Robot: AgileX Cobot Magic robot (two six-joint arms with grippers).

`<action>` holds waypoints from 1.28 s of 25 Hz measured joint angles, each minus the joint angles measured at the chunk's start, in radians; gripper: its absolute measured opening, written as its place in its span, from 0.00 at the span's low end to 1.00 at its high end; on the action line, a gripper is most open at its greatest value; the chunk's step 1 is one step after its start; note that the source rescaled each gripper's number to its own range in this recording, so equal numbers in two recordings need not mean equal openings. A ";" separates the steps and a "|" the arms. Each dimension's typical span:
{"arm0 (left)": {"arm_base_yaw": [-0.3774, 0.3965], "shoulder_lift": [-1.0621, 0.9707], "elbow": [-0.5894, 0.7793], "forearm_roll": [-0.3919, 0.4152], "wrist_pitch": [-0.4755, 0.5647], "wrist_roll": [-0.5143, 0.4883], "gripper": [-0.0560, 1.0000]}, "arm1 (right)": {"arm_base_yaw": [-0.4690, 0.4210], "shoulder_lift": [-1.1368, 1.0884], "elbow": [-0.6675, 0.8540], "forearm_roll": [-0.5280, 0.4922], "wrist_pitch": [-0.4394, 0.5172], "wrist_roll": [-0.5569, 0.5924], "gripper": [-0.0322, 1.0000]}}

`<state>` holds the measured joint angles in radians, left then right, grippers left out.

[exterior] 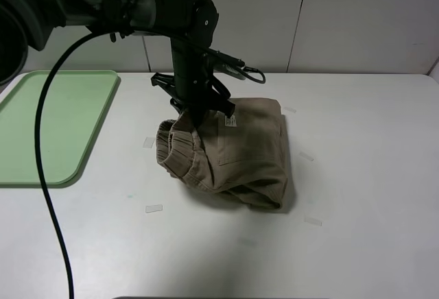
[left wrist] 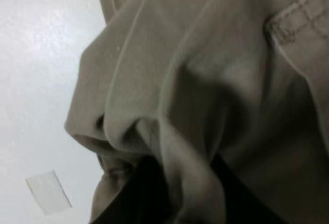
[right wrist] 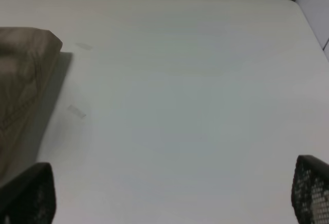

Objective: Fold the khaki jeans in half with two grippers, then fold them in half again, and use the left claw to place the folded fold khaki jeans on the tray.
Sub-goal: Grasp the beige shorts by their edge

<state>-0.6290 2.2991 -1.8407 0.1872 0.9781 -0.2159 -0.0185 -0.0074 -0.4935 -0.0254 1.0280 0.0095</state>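
The jaws of the black pincer left claw [left wrist: 187, 198] are closed on a raised ridge of tan cloth, and the wrist view shows fabric bunched between the two dark fingers. What they hold is the khaki jeans [exterior: 240, 155], soft tan cotton shorts lying as a thick, rounded bundle in the middle of the smooth white table [exterior: 363, 148]. The claw grips the bundle's far left edge, just beside the small white label [exterior: 230, 121].

The ribbed, gathered elastic waistband [exterior: 180, 149] bulges out on the bundle's left. A stitched patch pocket [left wrist: 293, 23] shows near the grip. Small clear tape markers [exterior: 153, 208] lie flat on the table around the bundle.

The folds look uneven, so the step in hand is likely an adjustment of the bundle in place. The large, flat, pale-green plastic tray [exterior: 55, 121], with rounded corners and a low rim, lies well apart on the left. The next move calls for a release of the cloth over the table. With only one ridge pinched, the limp layers may sag open.

The black mesh-padded right gripper [right wrist: 172, 198] stands wide open over bare table, away from the cloth.
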 joint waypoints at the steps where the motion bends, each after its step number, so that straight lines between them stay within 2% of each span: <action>1: 0.000 0.000 0.000 0.001 -0.007 0.005 0.23 | 0.000 0.000 0.000 0.000 0.000 0.000 1.00; 6: 0.000 0.002 0.000 -0.005 -0.158 0.074 0.23 | 0.000 0.000 0.000 0.000 0.000 0.000 1.00; 12: 0.001 0.005 0.032 -0.081 -0.357 0.091 0.22 | 0.000 0.000 0.000 0.000 0.000 0.000 1.00; 18: 0.002 0.012 0.065 -0.097 -0.417 0.089 0.23 | 0.000 0.000 0.000 0.000 0.000 0.000 1.00; 20: 0.003 0.012 0.068 -0.097 -0.423 0.087 0.36 | 0.000 0.000 0.000 0.000 0.000 0.000 1.00; 23: 0.003 0.012 0.068 -0.100 -0.434 0.087 0.73 | 0.000 0.000 0.000 0.000 0.000 0.000 1.00; 25: 0.003 0.011 0.068 -0.101 -0.431 0.086 0.91 | 0.000 0.000 0.000 0.000 0.000 0.000 1.00; 29: 0.003 -0.017 0.040 -0.099 -0.338 0.070 0.98 | 0.000 0.000 0.000 0.000 0.000 0.000 1.00; 32: 0.003 -0.081 0.019 -0.048 -0.218 -0.023 1.00 | 0.000 0.000 0.000 0.000 0.000 0.000 1.00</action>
<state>-0.6260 2.2177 -1.8219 0.1395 0.7597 -0.2386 -0.0185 -0.0074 -0.4935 -0.0254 1.0280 0.0095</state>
